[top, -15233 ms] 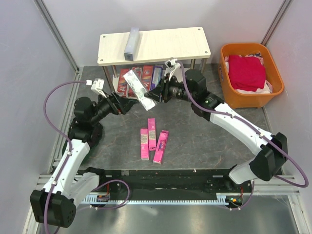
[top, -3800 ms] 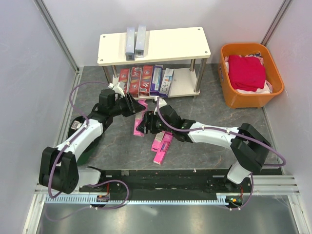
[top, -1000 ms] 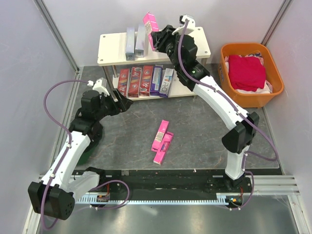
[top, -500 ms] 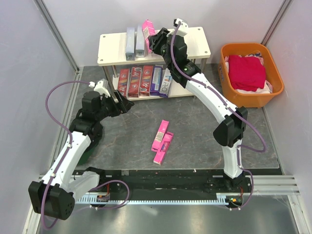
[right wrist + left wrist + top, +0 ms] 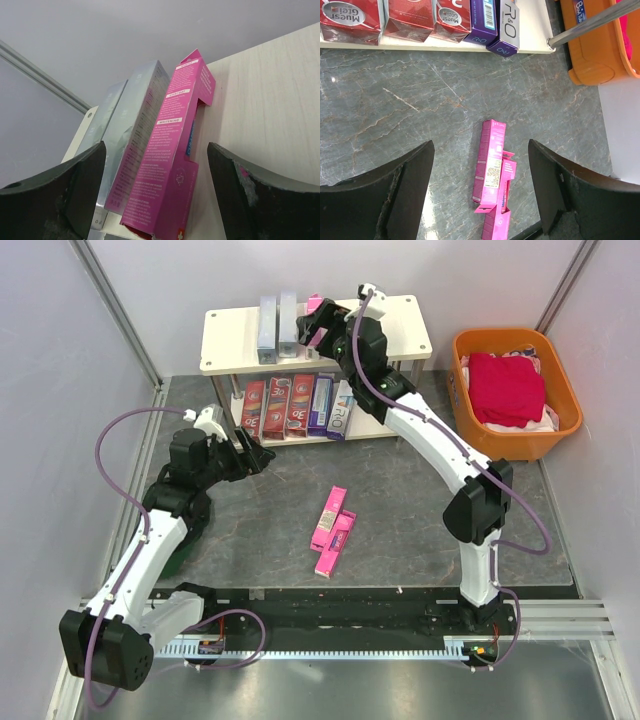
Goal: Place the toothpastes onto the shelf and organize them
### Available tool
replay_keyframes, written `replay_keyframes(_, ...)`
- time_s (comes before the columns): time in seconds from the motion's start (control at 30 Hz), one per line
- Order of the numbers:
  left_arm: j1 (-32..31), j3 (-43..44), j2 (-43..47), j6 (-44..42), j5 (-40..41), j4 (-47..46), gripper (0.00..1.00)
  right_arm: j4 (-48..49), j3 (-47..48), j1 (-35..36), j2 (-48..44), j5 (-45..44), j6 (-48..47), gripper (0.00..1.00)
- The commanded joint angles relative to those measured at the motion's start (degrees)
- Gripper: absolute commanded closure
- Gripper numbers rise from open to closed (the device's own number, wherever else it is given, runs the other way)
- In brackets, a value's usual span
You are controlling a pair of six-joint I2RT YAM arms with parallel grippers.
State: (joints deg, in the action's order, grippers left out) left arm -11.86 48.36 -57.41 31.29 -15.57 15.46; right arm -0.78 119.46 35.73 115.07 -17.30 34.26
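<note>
The shelf (image 5: 400, 330) stands at the back. On its top board lie two silver-grey toothpastes (image 5: 267, 325) (image 5: 135, 135), and a pink toothpaste (image 5: 170, 165) (image 5: 314, 308) rests beside them. My right gripper (image 5: 320, 332) (image 5: 155, 190) is open around that pink carton, with a gap on each side. The lower tier holds three red toothpastes (image 5: 277, 406) (image 5: 410, 15), a purple one (image 5: 322, 402) (image 5: 482, 17) and a white one (image 5: 343, 408) (image 5: 507, 22). Two more pink toothpastes (image 5: 331, 530) (image 5: 490, 160) lie overlapping on the floor. My left gripper (image 5: 250, 453) (image 5: 480, 185) hangs open and empty, left of them.
An orange basket (image 5: 515, 390) (image 5: 590, 45) with red cloth stands to the right of the shelf. Grey walls close the cell on the left, back and right. The shelf's metal leg (image 5: 585, 25) is near the basket.
The right gripper lowered the pink carton onto the top board beside the silver ones and opened its jaws. The left arm has barely moved.
</note>
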Motion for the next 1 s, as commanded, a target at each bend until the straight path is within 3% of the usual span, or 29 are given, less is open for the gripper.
replay_keyframes(0.0, 0.3, -0.3, -0.1, -0.1, -0.9, -2.2, 0.18, 2.4, -1.0, -1.1, -2.7, 1.5, -0.5, 0.10)
replay_keyframes(0.23, 0.3, -0.4, 0.3, -1.4, -2.0, -2.4, 0.17, 5.9, -10.5, -1.5, -10.0, 2.8, -2.3, 0.02)
replay_keyframes(0.6, -0.5, -1.6, -0.9, -4.0, -4.2, -3.9, 0.16, 9.9, -34.6, -1.5, -32.1, 3.0, -3.3, 0.02)
replay_keyframes(0.97, -9.0, 1.4, -10.2, -6.1, 0.3, -5.2, 0.16, 5.8, -55.2, -1.4, -44.4, 4.9, -1.6, 0.02)
